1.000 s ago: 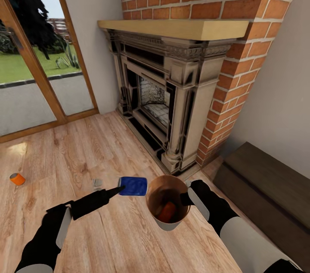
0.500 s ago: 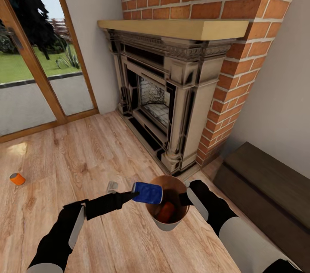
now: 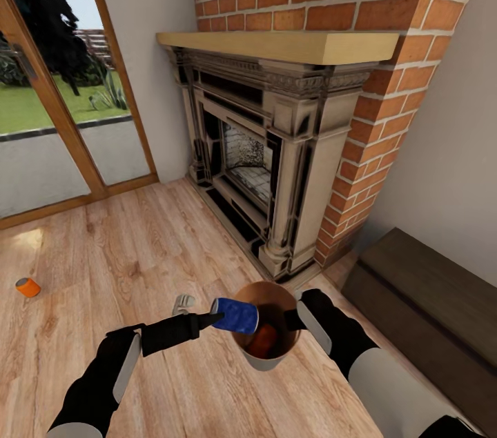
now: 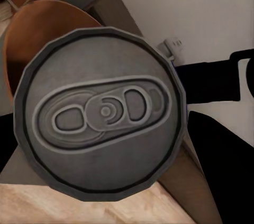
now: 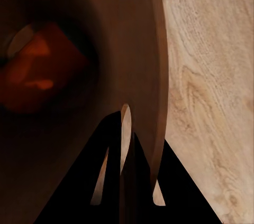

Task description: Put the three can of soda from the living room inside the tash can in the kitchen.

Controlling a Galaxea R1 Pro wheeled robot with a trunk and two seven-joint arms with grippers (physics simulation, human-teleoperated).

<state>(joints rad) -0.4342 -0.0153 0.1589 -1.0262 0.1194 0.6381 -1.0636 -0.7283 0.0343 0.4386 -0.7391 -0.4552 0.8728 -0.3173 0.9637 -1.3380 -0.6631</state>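
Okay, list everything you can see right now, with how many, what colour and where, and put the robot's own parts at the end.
Blue soda can: one, blue with a silver top, held on its side at the bucket's rim.
Orange soda cans: two; one inside the bucket, one lying on the floor at far left.
Bucket: one, grey outside, copper-brown inside, held up above the floor.
Fireplace: one, dark ornate surround, tan mantel, red-brick chimney, straight ahead.
Glass doors: wood-framed, at left, lawn beyond.
Floor: light wood planks.
Low dark bench: one, at right by the wall.
Left claw: black, shut on the blue can.
Right claw: black, pinching the bucket's rim.
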